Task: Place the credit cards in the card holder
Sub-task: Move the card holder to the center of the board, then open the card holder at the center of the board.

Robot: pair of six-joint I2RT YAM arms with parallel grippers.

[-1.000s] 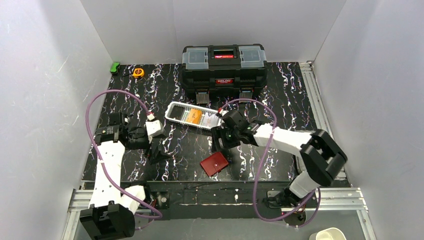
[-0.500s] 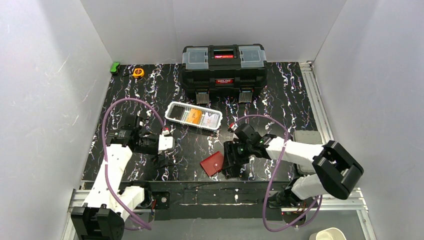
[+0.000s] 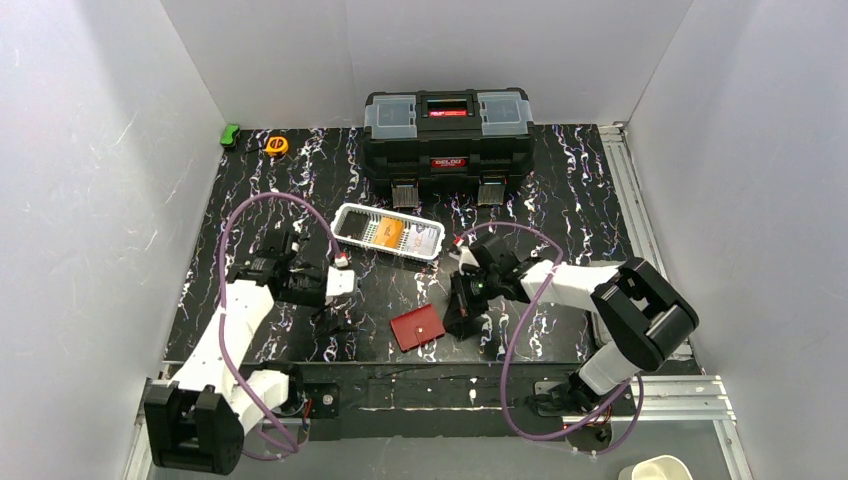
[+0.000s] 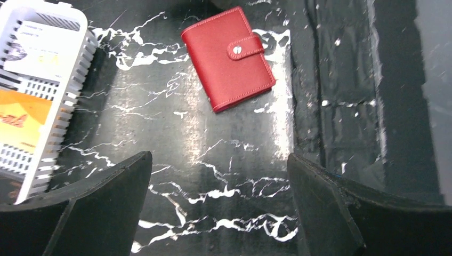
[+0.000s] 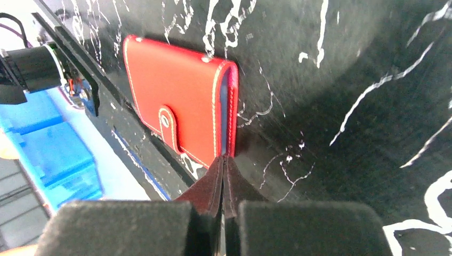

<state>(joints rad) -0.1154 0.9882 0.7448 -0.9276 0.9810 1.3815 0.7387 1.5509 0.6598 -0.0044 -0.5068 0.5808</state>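
In the top view the red card holder point(image 3: 417, 327) lies flat and snapped shut on the black marbled table point(image 3: 560, 190), low in the frame just left of centre, near the front edge. The right gripper point(image 3: 458, 322) comes down at its right side, and the left gripper point(image 3: 333, 312) hangs off to its left, well apart from it. The right wrist view shows what the top view cannot: the right gripper's point(image 5: 224, 160) jaws are pressed together, their tips meeting at the card holder's point(image 5: 178, 109) near edge, where a pale blue strip shows inside the fold. Whether the tips nip a sliver of that edge or only touch it is hard to tell. The left wrist view shows the left gripper point(image 4: 217, 160) with its jaws spread wide and nothing between them, the card holder point(image 4: 229, 57) at upper centre with its snap tab fastened. At far left of that view, the white mesh basket point(image 4: 80, 64) holds the credit cards point(image 4: 21, 120), an orange one beside a pale one. From above the basket point(image 3: 345, 215) sits mid-frame, below the black toolbox point(image 3: 447, 135).
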